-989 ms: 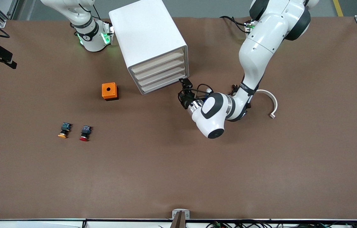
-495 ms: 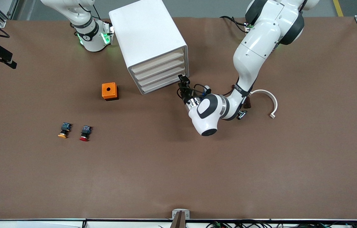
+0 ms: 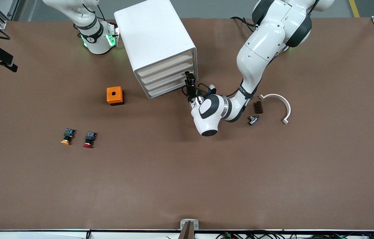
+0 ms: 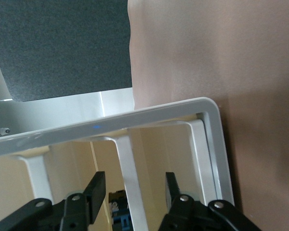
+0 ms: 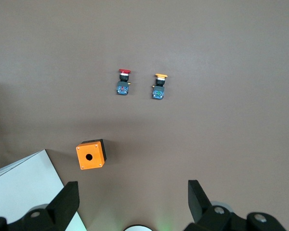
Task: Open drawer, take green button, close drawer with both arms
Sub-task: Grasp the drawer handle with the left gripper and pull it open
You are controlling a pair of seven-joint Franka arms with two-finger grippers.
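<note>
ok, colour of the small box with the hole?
Orange, with a black side; the small box shows best in the right wrist view.

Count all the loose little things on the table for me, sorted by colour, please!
Orange: 2, the orange box and the orange-capped button.
Red: 1, the red-capped button.
White: 1, the curved white piece.
Dark brown: 1, the small brown block.
Silver: 1, the small metal part.
Total: 6.
</note>
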